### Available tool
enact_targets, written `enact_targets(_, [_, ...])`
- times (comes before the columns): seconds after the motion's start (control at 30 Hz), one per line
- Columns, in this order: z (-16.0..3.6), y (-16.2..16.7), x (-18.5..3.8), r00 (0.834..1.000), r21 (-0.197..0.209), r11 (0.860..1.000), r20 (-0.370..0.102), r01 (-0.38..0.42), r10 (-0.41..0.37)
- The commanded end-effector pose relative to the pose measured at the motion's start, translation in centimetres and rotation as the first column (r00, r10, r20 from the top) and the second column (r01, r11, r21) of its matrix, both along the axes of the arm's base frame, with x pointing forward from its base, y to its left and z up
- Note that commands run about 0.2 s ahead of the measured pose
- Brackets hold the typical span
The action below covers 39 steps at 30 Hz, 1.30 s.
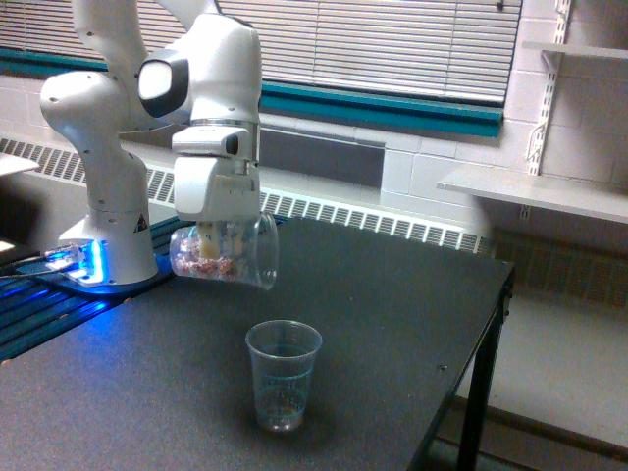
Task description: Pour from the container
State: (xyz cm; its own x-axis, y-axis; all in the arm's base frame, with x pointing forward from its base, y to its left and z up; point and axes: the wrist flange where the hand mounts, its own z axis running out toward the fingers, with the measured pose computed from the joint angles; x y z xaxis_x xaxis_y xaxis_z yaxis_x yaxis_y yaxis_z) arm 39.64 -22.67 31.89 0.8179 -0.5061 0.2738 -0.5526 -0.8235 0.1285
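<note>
While the white arm (211, 88) hung over the dark table (392, 324), its claw (218, 240) pinched the container (224, 255) from the side, fingers reaching nearly level around the cup's middle. The container lay on its side in the air, directly in front of the claw, its open mouth facing the exterior view's right and tipped a little downward. Reddish-brown and pale bits sat along its lower wall, toward the closed end at the exterior view's left. Below it and toward the exterior view's right, well apart from it, a second clear cup (283, 376) stood upright on the table, a few small bits at its bottom. The arm's base (103, 245) stood at the table's far edge on the exterior view's left, lit blue.
</note>
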Motion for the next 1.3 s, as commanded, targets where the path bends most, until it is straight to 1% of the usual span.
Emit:
enact_targets(0.03, [0.3, -1.0, 0.6, 0.999, -0.018, 0.998, 0.006, 0.054, -0.054])
enact_targets(0.23, [0.6, -1.6, 1.7, 0.999, -0.042, 0.998, -0.008, 0.054, -0.054])
enact_targets(0.4, [0.8, -2.1, 2.4, 0.998, -0.072, 0.996, -0.026, 0.046, -0.048])
enact_targets(0.53, [0.5, -2.4, 2.6, 0.998, -0.087, 0.995, -0.044, 0.048, -0.052])
enact_targets(0.73, [0.4, -2.5, 2.7, 0.996, -0.109, 0.994, -0.077, 0.031, -0.039])
enact_targets(1.13, [0.0, -1.9, 3.4, 0.992, -0.14, 0.99, -0.125, -0.009, -0.009])
enact_targets(1.3, [-0.5, -1.4, 3.6, 0.99, -0.148, 0.989, -0.144, -0.021, -0.001])
